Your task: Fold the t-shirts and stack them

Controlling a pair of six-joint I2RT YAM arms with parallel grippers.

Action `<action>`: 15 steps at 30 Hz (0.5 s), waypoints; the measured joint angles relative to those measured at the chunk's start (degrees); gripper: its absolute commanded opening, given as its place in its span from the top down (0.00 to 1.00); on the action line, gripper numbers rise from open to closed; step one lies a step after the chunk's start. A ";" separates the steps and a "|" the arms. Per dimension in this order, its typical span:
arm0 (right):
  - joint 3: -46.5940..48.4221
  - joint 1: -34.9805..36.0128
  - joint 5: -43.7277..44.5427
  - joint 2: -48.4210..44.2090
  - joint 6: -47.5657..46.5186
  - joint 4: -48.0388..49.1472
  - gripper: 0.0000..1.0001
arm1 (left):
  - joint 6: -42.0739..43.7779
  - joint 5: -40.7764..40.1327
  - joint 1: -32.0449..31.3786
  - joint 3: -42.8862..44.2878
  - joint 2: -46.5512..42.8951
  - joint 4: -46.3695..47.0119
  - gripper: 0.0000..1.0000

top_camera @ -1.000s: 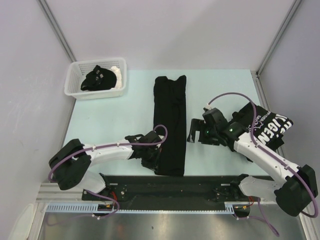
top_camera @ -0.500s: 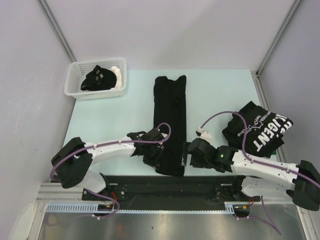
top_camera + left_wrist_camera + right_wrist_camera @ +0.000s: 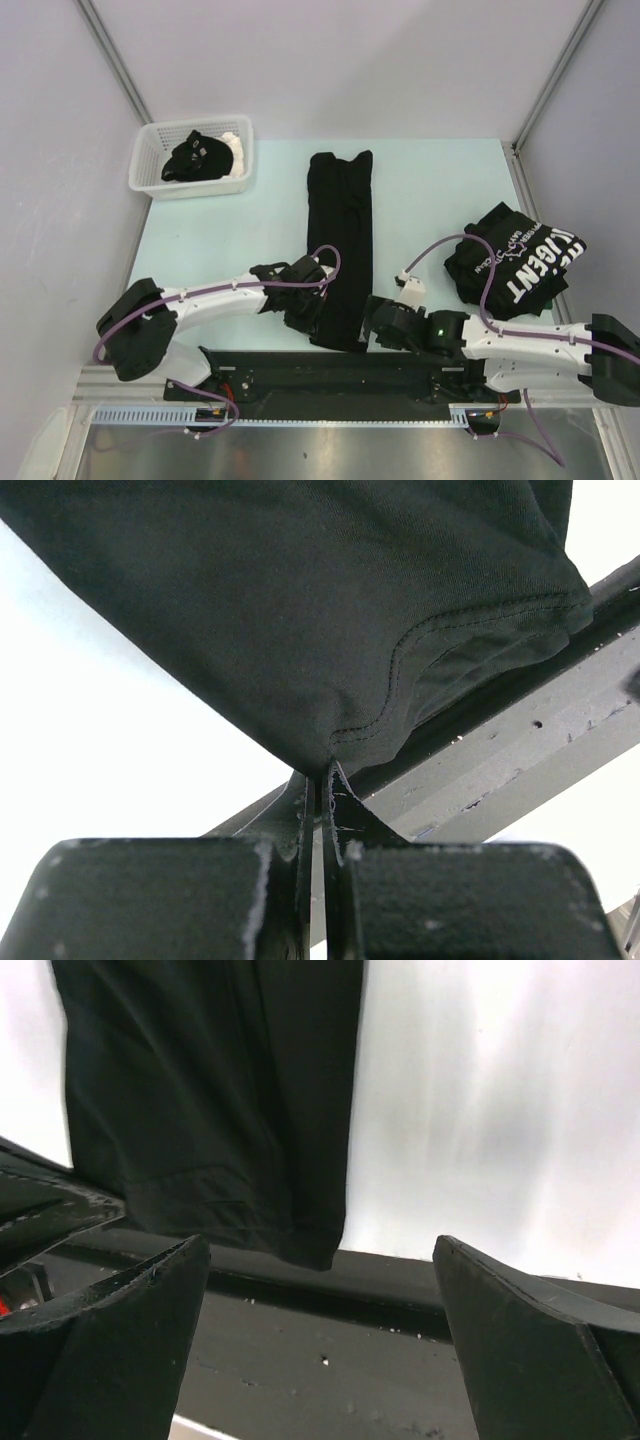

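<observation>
Black t-shirt point(image 3: 340, 235), folded into a long narrow strip: lying mid-counter point(image 3: 220, 250), near end reaching the front edge.

Lettered t-shirt point(image 3: 520, 258): lying crumpled at the right side, well apart from the strip. It is showing in the overhead view only.

Left fingers point(image 3: 170, 900): the left wrist view is showing them pinched tight on the hem at the strip's near-left corner.

Right fingers point(image 3: 100, 1360): spread wide, gripping nothing, hovering just off the near-right corner. The right wrist view is showing that corner ahead of them, untouched.

White slotted basket point(image 3: 190, 186): sitting at the far-left corner, holding a bunched black garment point(image 3: 198, 155) beside something white point(image 3: 236, 148).
</observation>
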 measured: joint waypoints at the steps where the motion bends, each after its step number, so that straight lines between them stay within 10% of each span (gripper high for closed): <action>1: -0.44 0.61 0.46 0.48 0.83 0.57 0.00 | 0.00 0.00 0.00 -0.02 0.00 -0.02 1.00; 15: -4.26 4.90 4.48 9.03 5.77 13.75 0.05 | 0.09 0.02 0.00 -0.46 -0.70 -0.39 1.00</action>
